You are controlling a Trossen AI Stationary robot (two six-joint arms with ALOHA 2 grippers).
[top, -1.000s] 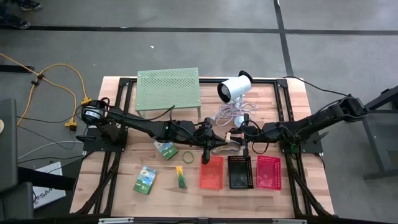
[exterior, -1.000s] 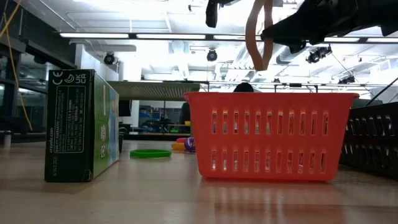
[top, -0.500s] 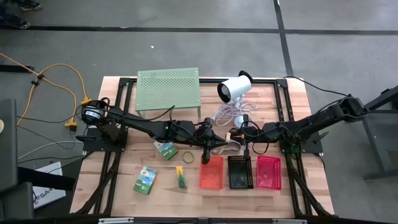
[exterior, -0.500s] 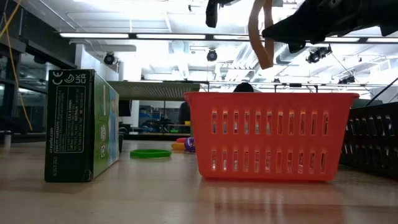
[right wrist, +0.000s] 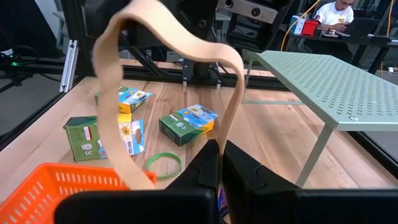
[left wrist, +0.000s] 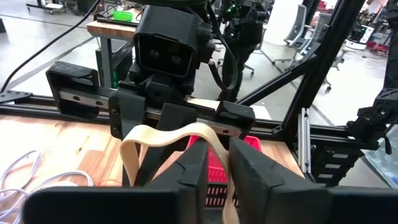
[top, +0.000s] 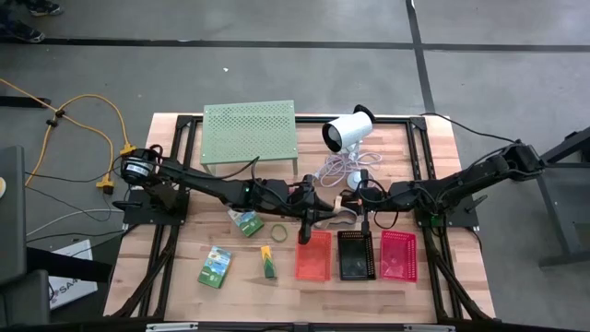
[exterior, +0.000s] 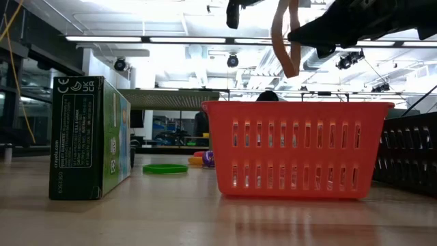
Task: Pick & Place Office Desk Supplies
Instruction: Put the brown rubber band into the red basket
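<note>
A wide brown rubber band (top: 338, 216) hangs in the air between my two grippers, above the far rim of the red mesh basket (top: 312, 255). My left gripper (left wrist: 219, 163) reaches in from the table's left and is opening around the band. My right gripper (right wrist: 222, 154) comes from the right, facing it, and is shut on the band. The black basket (top: 355, 255) and pink basket (top: 398, 255) stand in a row to the right of the red one. Three green packs (top: 246, 221) (top: 214, 266) (top: 268, 265) and a green loop (top: 277, 231) lie on the table. My left gripper, slightly open, has one strand of the brown band (left wrist: 219, 151) between its two fingers, coming level from the table's left. The rest of the loop (left wrist: 149, 138) arches away in front of the fingers, clear of the table. My right gripper pinches one strand of the brown band (right wrist: 225, 127) between its two fingers, coming level from the table's right. The loop rises above the fingers and its other side (right wrist: 118, 143) hangs down slack over the red basket (right wrist: 56, 186), lifted clear.
The pale-green perforated stand (top: 249, 135) and the white cylinder device (top: 348, 131) with its cable stand at the far side. In the low view a green pack (exterior: 92, 137) stands upright left of the red basket (exterior: 297, 147). Bare wood lies along the near edge.
The brown band has swung slightly between the grippers. Both arms have stayed almost where they were.
</note>
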